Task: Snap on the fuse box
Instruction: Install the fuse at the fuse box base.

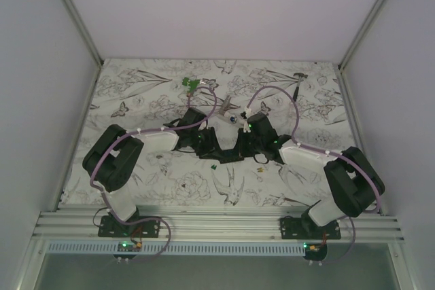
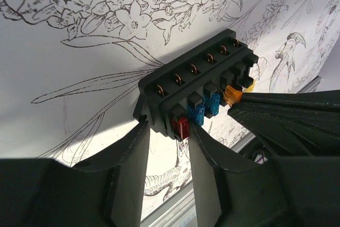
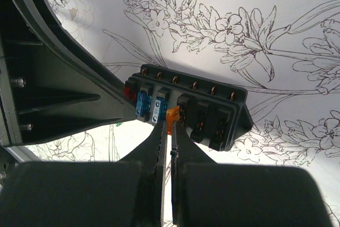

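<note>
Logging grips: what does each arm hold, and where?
The left fingers stand part open at the fuse box's red-fuse end; the right fingers pinch the orange fuse.

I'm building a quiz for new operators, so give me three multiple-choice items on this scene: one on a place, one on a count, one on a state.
1. Where is the fuse box?
A) on the rail by the bases
B) between both grippers, over the table
C) at the far right corner

2. How many blue fuses sit in it?
A) none
B) five
C) two

3. How does the right gripper stand?
A) shut on the orange fuse
B) wide open, clear of the box
C) out of view

Answers:
1 B: the left gripper stands part open at one end while the right one meets its face.
2 C: two sit side by side beside the red fuse.
3 A: its fingers pinch that fuse.
</note>
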Tool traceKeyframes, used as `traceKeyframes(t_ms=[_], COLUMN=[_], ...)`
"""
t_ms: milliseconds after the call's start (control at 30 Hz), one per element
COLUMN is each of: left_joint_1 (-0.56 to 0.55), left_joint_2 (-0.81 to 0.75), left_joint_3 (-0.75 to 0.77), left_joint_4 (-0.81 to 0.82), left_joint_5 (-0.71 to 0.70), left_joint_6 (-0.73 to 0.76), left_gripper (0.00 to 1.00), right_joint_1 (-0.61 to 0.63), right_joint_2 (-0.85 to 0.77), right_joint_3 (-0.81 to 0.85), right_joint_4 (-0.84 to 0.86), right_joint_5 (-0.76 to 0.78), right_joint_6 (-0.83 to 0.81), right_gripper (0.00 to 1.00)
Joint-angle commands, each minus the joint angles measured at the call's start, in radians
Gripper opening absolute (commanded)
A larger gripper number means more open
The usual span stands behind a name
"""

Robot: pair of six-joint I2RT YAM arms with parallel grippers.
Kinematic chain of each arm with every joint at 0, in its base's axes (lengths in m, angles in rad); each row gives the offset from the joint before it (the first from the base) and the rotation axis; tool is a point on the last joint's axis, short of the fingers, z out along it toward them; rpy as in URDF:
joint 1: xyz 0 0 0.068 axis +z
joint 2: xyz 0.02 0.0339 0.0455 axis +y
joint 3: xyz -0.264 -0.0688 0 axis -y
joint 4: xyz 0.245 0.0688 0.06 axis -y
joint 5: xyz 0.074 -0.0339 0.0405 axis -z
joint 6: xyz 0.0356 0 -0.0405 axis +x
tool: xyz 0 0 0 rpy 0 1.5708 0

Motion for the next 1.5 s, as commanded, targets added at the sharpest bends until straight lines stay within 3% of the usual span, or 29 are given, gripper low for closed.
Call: traceKeyframes(t_ms=[0,433,1467], left_joint_1=[-0.007,-0.007,-0.007], left_joint_2=[0.022,0.020,0.013], left_joint_3=[0.009,-0.001,-0.008], left_joint_4=[-0.015,-0.013,-0.014], left_joint_5=[-0.005,-0.012,-0.018], left_joint_6=[0.003,0.002,-0.006], left_gripper=[0.38,0.37,0.36], right_joint_1=[-0.007,-0.027,-0.027], right_joint_2=[0.017,0.010,0.008], right_joint_3=[0.013,0.037,-0.013], right_joint_4=[-0.002,-0.050,0.024], right_joint_5=[-0.035,-0.018,-0.031], right_joint_6=[-0.035,-0.045,0.000], right_gripper=[0.00,0.00,0.00])
